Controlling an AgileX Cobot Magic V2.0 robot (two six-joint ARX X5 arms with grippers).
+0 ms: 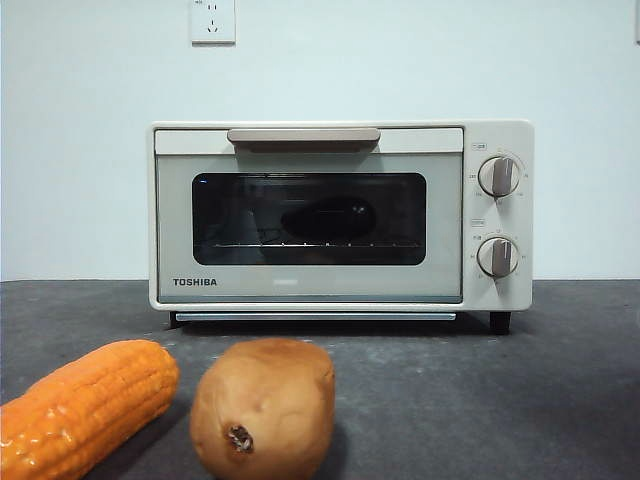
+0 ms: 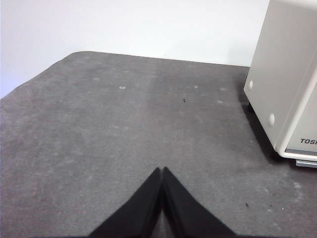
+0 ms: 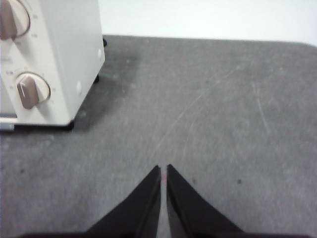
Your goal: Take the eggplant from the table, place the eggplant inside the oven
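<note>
Nearest the Toshiba oven (image 1: pixel 340 215), both the left gripper (image 2: pixel 162 171) and the right gripper (image 3: pixel 163 168) hovered pinched closed, empty. The eggplant (image 1: pixel 328 217) lay inside behind the closed door: probably smooth, slippery, best gripped mid-body.

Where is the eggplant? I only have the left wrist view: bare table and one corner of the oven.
Observer: The eggplant lies inside the oven, on the wire rack behind the closed door.
Operator: Anything left on the table?
Observer: An orange corn cob and a potato, side by side in front of the oven.
Operator: And the right gripper?
Observer: The right gripper is shut, empty, over bare table beside the oven's knob end.
</note>
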